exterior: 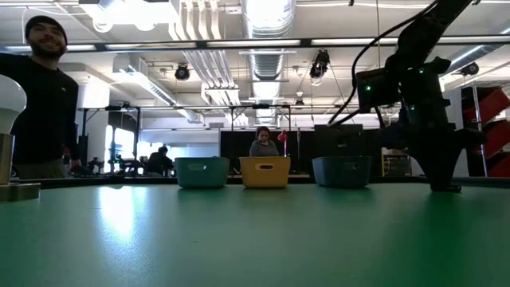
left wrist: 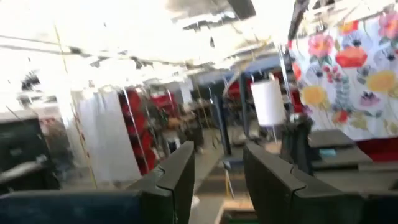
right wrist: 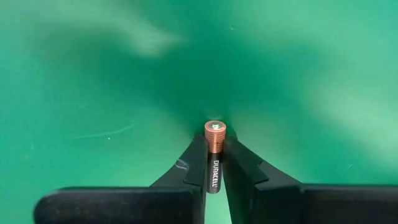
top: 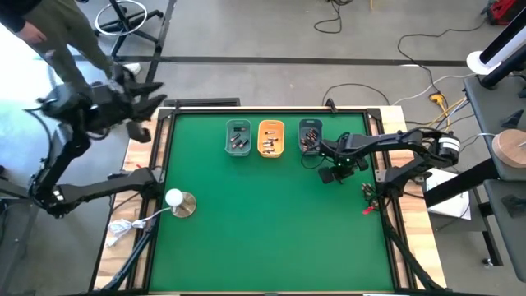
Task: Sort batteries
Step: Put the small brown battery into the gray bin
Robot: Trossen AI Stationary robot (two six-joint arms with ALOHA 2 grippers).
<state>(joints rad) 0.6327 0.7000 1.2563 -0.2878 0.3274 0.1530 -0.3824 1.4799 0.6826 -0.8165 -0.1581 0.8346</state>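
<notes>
The right gripper is clamped on a single battery, a black cell with a copper-coloured end that sticks out past the fingertips, held lengthwise between the two dark fingers just above the green table. In the high view the right gripper sits near the table's far right part, just beside the dark blue tray. That tray is the rightmost of three small trays standing in a row along the far edge; the orange tray is in the middle and the teal tray is on the left. Each of the three holds several small batteries.

The left gripper is raised off the table beyond its far left corner, its fingers apart with nothing between them, pointing out into the room. A white ball on a round base stands near the table's left edge. In the low view a person in dark clothes stands behind the table on the left.
</notes>
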